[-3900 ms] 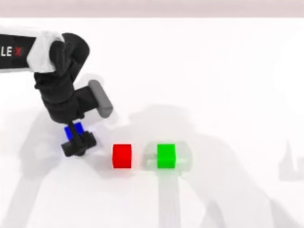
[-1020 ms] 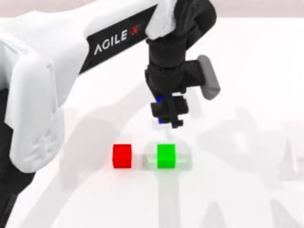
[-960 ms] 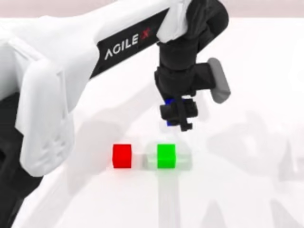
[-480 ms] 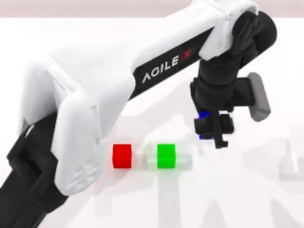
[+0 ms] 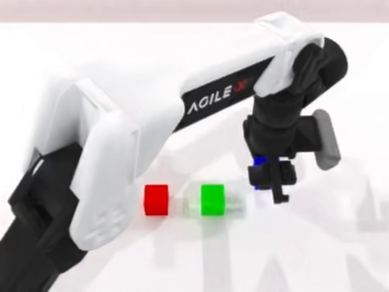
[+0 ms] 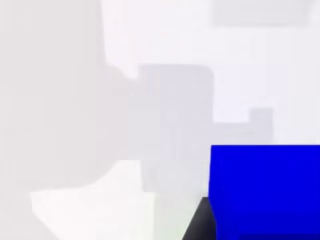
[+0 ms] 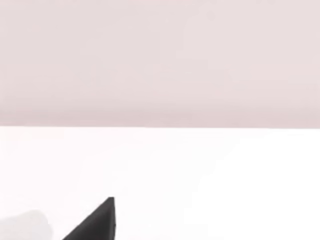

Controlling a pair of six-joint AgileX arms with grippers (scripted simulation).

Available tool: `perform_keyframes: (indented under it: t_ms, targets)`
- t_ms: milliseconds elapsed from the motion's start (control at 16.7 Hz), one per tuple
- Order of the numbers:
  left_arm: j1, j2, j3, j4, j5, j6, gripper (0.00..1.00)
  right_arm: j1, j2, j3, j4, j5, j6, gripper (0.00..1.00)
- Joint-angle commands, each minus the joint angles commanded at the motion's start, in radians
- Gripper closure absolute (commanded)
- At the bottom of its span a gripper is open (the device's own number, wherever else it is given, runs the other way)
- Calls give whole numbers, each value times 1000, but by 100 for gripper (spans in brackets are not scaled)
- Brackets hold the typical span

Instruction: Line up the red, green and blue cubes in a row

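The red cube [image 5: 156, 199] and the green cube [image 5: 213, 200] sit side by side on the white table, red to the left. My left arm reaches across them from the left. Its gripper [image 5: 271, 177] hangs just right of the green cube, a little farther back, shut on the blue cube [image 5: 261, 163]. In the top view the wrist hides most of that cube. The blue cube [image 6: 265, 192] fills a corner of the left wrist view, against a dark finger [image 6: 200, 226]. My right gripper [image 7: 100, 225] shows only as a dark tip in its own wrist view, parked outside the top view.
A pale translucent patch [image 5: 234, 205] surrounds the green cube. A pinkish wall [image 5: 194, 9] runs along the table's far edge. The left arm's white upper links [image 5: 103, 170] overhang the table left of the red cube.
The left arm has carried the blue cube from left of the red cube, over the row, to the right of the green cube. In the last half second it moved slightly nearer.
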Motion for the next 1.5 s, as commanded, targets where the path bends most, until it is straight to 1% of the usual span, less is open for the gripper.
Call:
perform_keyframes:
  t_ms: [240, 480, 1260, 1320, 1500]
  targets:
    - [-4, 8, -112, 116, 0, -1, 100, 0, 0, 0, 0, 0, 0, 0]
    - [-4, 9, -117, 121, 0, -1, 100, 0, 0, 0, 0, 0, 0, 0]
    - [-4, 9, -117, 121, 0, -1, 2, 0, 0, 0, 0, 0, 0, 0]
    - [-4, 9, -117, 121, 0, -1, 0, 0, 0, 0, 0, 0, 0, 0]
    - [-4, 9, -117, 121, 0, -1, 0, 0, 0, 0, 0, 0, 0, 0]
